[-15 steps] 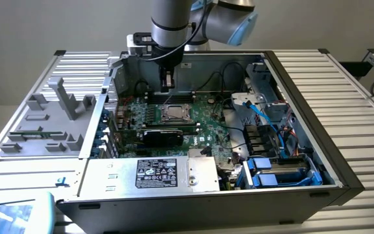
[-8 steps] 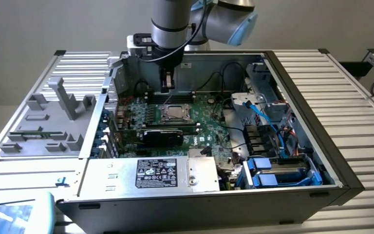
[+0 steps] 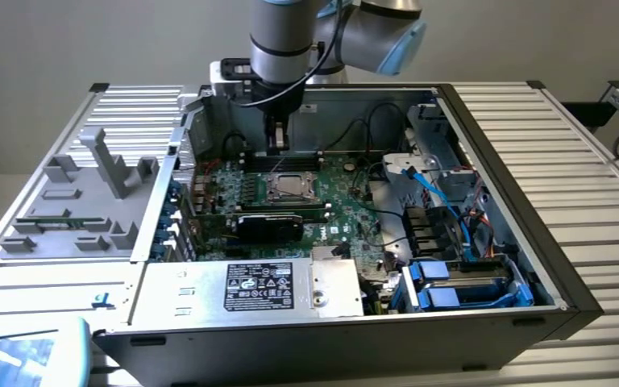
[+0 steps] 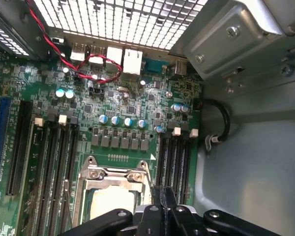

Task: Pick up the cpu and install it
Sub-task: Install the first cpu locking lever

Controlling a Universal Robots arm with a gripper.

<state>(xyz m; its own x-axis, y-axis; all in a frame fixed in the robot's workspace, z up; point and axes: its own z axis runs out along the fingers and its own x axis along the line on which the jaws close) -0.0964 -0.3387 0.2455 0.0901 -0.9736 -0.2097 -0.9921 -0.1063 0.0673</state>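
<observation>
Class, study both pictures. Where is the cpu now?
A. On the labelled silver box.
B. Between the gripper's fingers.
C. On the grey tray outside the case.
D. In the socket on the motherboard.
D: the cpu lies inside the socket frame on the motherboard, while the shut gripper hangs apart from it, empty.

Setting: a robotics test lab, laid out as an assembly cell. Evidence noted: my bench (image 3: pixel 579 145) is ribbed aluminium profile. A desktop computer case (image 3: pixel 321 347) lies open on it, motherboard (image 3: pixel 342 173) exposed. A grey moulded fixture tray (image 3: pixel 84 201) with shaped slots sits beside the case. My arm (image 3: pixel 288 48) reaches in from above, tool (image 3: pixel 277 143) over the board. Plain grey wall (image 3: pixel 73 40) behind.
</observation>
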